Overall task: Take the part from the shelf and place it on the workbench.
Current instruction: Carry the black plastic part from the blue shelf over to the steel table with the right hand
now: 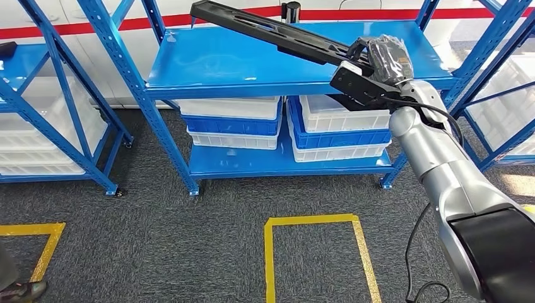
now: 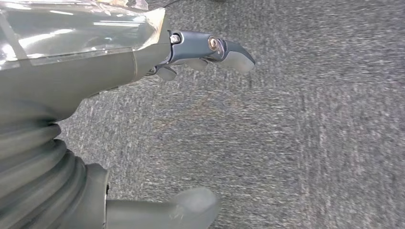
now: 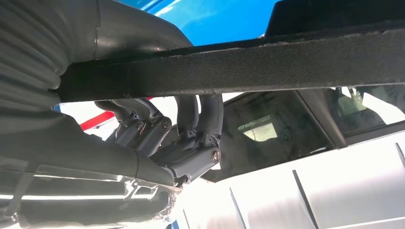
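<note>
A long flat black part is lifted at a slant above the top blue shelf board, its far end up at the back left. My right hand grips its near end at the shelf's right front. In the right wrist view the fingers curl round the part's black edge. My left hand hangs over grey carpet with thumb and fingers apart and nothing in it.
White and blue crates are stacked on the lower shelf. Another blue rack stands at the left, and a third at the right. Yellow tape rectangles mark the carpet. A person's shoe shows at the lower left.
</note>
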